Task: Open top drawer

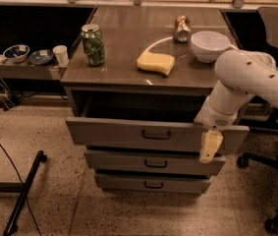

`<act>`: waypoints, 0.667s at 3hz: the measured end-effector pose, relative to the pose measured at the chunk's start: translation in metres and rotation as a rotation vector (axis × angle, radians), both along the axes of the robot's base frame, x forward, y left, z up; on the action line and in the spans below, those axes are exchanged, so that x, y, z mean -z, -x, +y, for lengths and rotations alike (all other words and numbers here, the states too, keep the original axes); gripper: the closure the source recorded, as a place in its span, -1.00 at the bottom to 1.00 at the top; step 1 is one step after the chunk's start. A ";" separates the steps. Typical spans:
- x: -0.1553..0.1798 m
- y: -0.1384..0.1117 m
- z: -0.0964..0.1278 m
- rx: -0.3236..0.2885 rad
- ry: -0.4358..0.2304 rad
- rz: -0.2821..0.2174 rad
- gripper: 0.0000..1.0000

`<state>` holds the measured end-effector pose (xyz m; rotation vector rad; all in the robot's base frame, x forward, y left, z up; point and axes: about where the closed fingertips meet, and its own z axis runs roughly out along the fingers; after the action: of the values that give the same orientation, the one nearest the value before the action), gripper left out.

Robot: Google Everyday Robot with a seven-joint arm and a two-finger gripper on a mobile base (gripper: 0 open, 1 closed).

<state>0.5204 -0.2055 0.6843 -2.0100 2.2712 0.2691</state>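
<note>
The top drawer (124,133) is a wide grey drawer with a small dark bail handle (156,135) at its centre. It stands pulled out from the cabinet, with a dark gap behind its front. My gripper (209,148) straddles the top edge of the drawer's front at its right part, to the right of the handle and apart from it. My white arm (241,80) comes in from the right, over the cabinet's right corner. The two lower drawers (153,163) are shut.
On the cabinet top (128,73) stand a green can (93,44), a yellow sponge (155,63), a white bowl (209,45) and a lying metal can (181,28). A low shelf (20,70) at left holds bowls and a cup. A chair base (276,191) stands at right.
</note>
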 end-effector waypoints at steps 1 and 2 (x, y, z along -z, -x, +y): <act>0.003 -0.001 0.003 -0.004 -0.003 0.010 -0.15; -0.024 0.012 0.008 -0.030 -0.052 -0.024 0.28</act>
<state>0.5082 -0.1971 0.7084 -2.0128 2.1979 0.3009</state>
